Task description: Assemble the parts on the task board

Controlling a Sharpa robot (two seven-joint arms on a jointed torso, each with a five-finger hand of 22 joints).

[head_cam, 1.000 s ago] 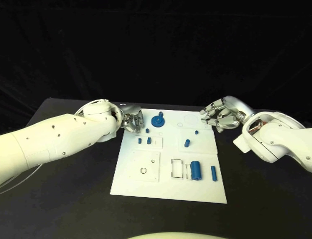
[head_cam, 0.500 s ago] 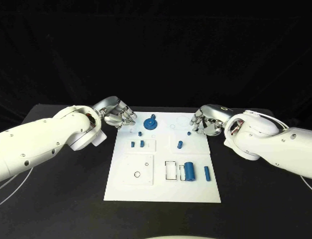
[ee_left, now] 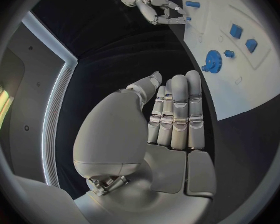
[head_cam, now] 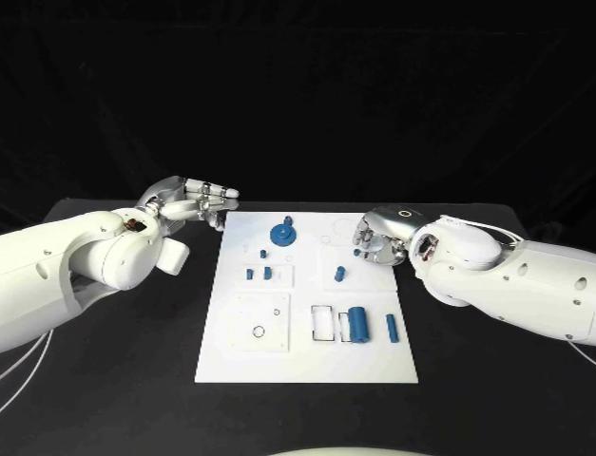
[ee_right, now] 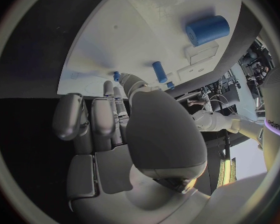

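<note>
The white task board [head_cam: 312, 356] lies mid-table with a blue gear [head_cam: 284, 234], a fat blue cylinder [head_cam: 358, 324], a blue bar [head_cam: 393, 329] and several small blue pieces on it. My left hand [head_cam: 192, 201] hovers off the board's far left corner, fingers straight and together [ee_left: 177, 109], holding nothing. My right hand [head_cam: 380, 237] is over the board's far right edge. Its fingertips [ee_right: 109, 87] sit right by a small blue peg [ee_right: 117, 76] that stands on the board, and no grip on it shows. The cylinder [ee_right: 207, 30] lies further along the board.
Black table [head_cam: 120, 380] surrounds the board on every side. A black ring mark [head_cam: 258, 331] and rectangular outlines [head_cam: 322, 323] sit on the board's near half. In the left wrist view the gear [ee_left: 211, 61] lies beyond my fingertips, with my right hand [ee_left: 155, 7] further off.
My left hand has drawn back off the board's far left edge and straightened its fingers. My right hand has moved in over the board towards the small peg. The camera has shifted too.
</note>
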